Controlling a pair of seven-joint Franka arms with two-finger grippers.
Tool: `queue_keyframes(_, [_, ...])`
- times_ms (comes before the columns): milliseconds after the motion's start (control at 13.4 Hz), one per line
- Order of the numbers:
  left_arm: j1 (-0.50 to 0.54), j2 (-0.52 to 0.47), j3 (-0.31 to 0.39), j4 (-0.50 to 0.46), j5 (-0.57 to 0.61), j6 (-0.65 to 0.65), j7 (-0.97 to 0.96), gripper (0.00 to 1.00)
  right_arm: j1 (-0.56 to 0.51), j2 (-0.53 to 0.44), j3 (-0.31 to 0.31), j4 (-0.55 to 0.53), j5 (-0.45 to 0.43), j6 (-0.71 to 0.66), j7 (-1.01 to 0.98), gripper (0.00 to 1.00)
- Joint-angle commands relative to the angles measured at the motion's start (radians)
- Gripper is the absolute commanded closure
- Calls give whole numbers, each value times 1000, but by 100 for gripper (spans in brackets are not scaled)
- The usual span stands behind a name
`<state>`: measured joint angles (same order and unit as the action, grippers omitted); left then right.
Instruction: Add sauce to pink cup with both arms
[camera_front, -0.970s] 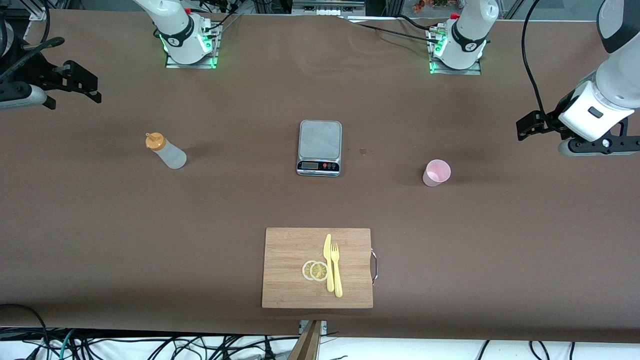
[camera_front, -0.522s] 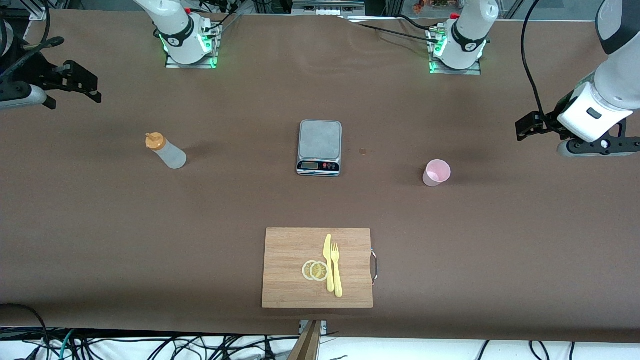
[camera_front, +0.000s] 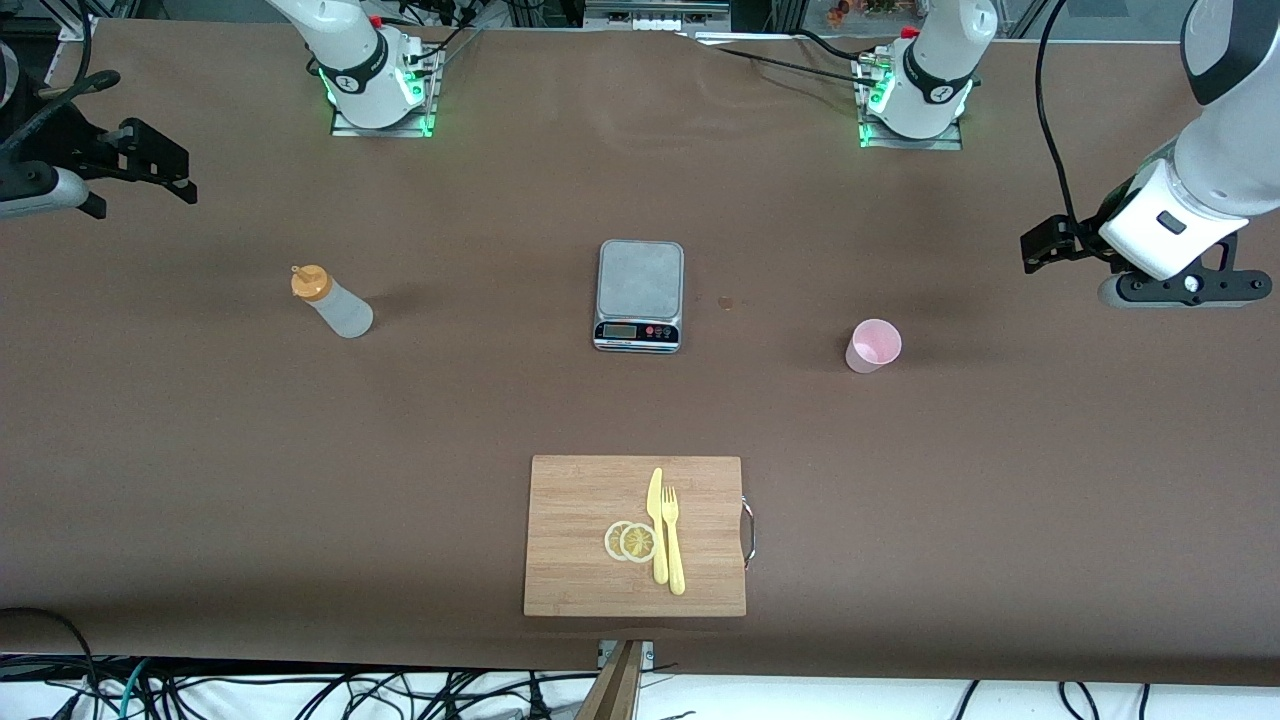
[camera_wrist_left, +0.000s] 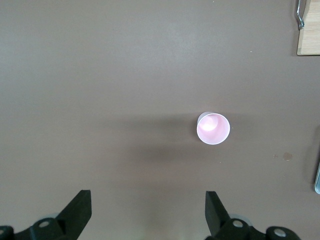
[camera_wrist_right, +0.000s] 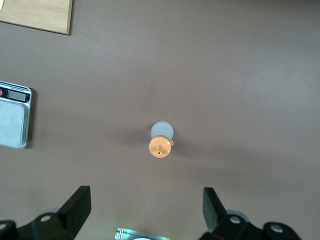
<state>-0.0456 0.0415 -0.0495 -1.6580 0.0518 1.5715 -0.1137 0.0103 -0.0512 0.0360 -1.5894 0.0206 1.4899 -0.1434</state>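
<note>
The sauce bottle (camera_front: 337, 307), whitish with an orange cap, stands on the brown table toward the right arm's end; it also shows from above in the right wrist view (camera_wrist_right: 161, 140). The pink cup (camera_front: 873, 346) stands upright toward the left arm's end and looks empty in the left wrist view (camera_wrist_left: 213, 129). My left gripper (camera_front: 1045, 245) hovers open and empty over the table's end, apart from the cup; its jaws stand wide in the left wrist view (camera_wrist_left: 146, 202). My right gripper (camera_front: 160, 165) (camera_wrist_right: 145, 197) hovers open and empty over the table's other end, apart from the bottle.
A grey kitchen scale (camera_front: 640, 295) sits mid-table between bottle and cup. A wooden cutting board (camera_front: 580, 535) with lemon slices (camera_front: 631, 541), a yellow knife and a fork (camera_front: 673, 540) lies nearer the front camera. A small stain (camera_front: 727, 302) marks the table beside the scale.
My left gripper has shifted a little toward the bases' edge and the table's middle. My right gripper has drifted slightly toward its own end of the table. Bottle and cup have not moved.
</note>
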Motion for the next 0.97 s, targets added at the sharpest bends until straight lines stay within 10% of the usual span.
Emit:
queue_keyframes(0, [-2, -2, 3, 18, -23, -21, 9, 0, 7, -7, -13, 12, 15, -23, -22, 1])
queue_keyframes(896, [-8, 79, 3, 21, -74, -19, 12, 0, 7, -9, -15, 12, 15, -26, -22, 1])
